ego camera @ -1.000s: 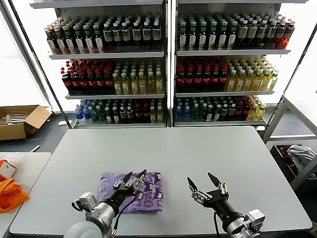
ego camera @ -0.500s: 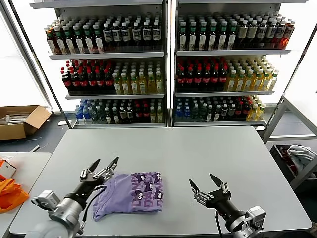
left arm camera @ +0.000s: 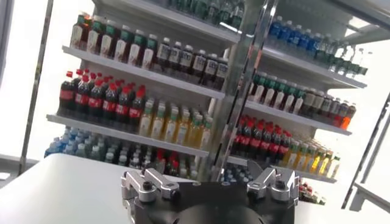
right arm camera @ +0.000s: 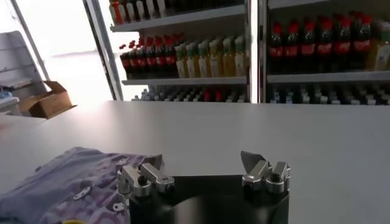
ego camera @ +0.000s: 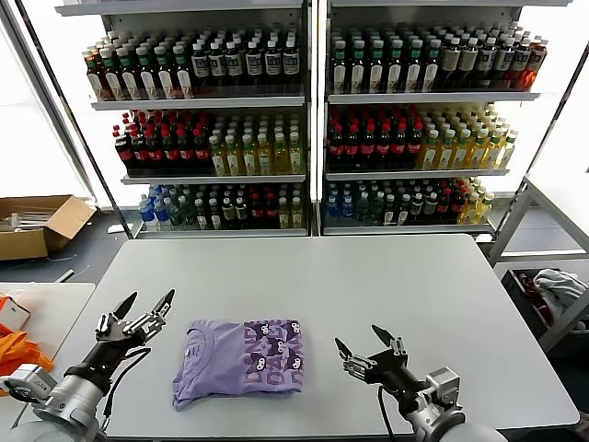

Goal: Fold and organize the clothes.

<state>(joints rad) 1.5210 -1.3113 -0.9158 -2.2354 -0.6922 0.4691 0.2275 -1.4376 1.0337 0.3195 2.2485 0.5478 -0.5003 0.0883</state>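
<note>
Folded T-shirt [ego camera: 241, 360] lying on table [ego camera: 368, 285], between two empty hands.

Left hand [ego camera: 136, 311] is being held above the table with fingers spread fully wide, nothing gripped; the T-shirt is lying just beside it, toward the right hand, not touching. Right hand [ego camera: 368, 344] is being held low over the table, likewise fully spread and empty, the T-shirt near it on its left-hand side. Printed front is showing on the half nearer the right hand.
</note>
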